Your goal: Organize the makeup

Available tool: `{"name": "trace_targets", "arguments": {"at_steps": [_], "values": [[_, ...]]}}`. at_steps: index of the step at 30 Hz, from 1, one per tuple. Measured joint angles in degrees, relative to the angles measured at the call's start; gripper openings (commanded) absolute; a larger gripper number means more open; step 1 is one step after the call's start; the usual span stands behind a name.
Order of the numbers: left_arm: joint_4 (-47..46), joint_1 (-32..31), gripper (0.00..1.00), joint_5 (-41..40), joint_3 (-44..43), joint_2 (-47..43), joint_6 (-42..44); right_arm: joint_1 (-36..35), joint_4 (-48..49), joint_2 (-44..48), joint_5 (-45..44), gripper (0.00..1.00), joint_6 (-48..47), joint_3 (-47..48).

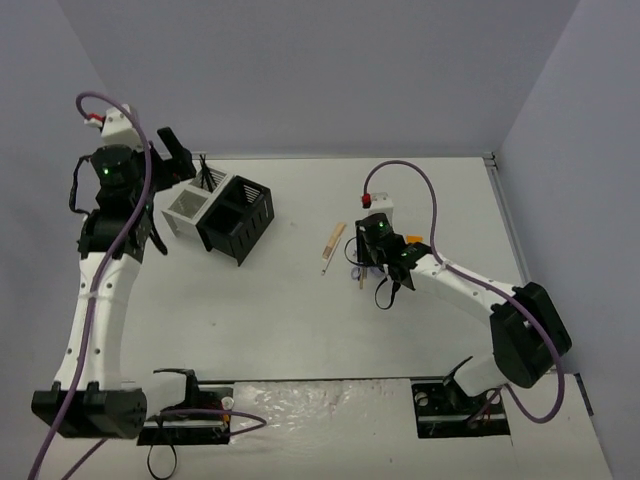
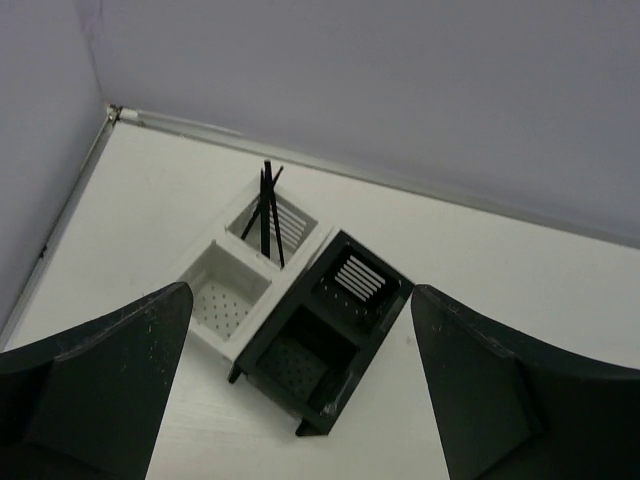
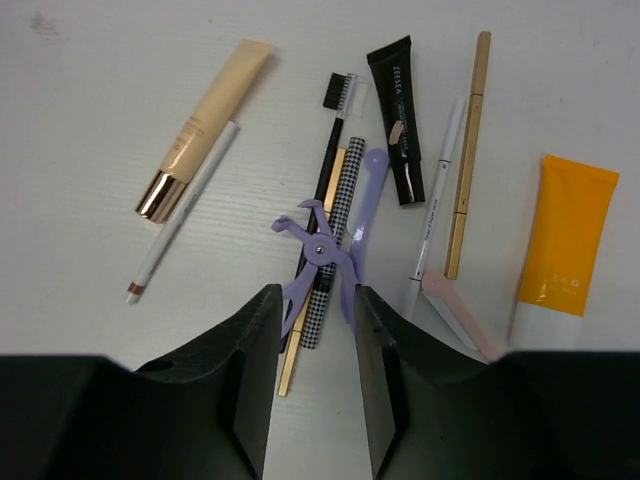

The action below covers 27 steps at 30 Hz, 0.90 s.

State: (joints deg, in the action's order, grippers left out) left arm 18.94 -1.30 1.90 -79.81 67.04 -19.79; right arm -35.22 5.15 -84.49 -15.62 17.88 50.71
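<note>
At the right gripper's (image 3: pixel 313 295) narrowed jaws lies the lilac eyelash curler (image 3: pixel 322 250), flat on the table (image 3: pixel 80 90); whether they grip it is unclear. Beige tube (image 3: pixel 205 130), black tube (image 3: pixel 398 110), gold pencil (image 3: pixel 468 150) and orange tube (image 3: pixel 567 235) lie around it. Left gripper (image 2: pixel 300 292) gapes wide, empty, facing the white and black boxes.

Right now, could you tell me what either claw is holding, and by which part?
Left claw: open, empty. Right claw is over the lilac looped piece at its near end, below the pivot; whether it grips yet cannot be told.
</note>
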Motion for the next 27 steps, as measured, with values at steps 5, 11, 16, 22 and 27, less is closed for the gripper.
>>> {"name": "trace_targets", "arguments": {"at_steps": [5, 11, 16, 22, 27], "values": [[4.3, 0.0, 0.89, 2.8, 12.5, -6.5, 0.1, 2.5, -0.6, -7.4, 0.3, 0.25, 0.3, 3.8], [8.9, 0.0, 0.89, 4.1, 21.2, -6.0, 0.2, 4.3, -0.3, -14.4, 0.8, 0.23, 0.1, 11.3], [9.3, 0.0, 0.89, 4.4, 21.1, -6.0, 0.2, 4.9, 0.2, -20.3, 1.4, 0.21, 0.1, 16.4], [9.3, 0.0, 0.89, 4.8, 21.0, -6.0, 0.2, 5.2, -0.3, -25.8, 2.1, 0.16, 0.3, 18.1], [9.3, 0.0, 0.89, 5.2, 21.0, -5.9, 0.2, 5.2, -0.7, -27.4, 2.4, 0.15, 1.6, 18.1]]}}
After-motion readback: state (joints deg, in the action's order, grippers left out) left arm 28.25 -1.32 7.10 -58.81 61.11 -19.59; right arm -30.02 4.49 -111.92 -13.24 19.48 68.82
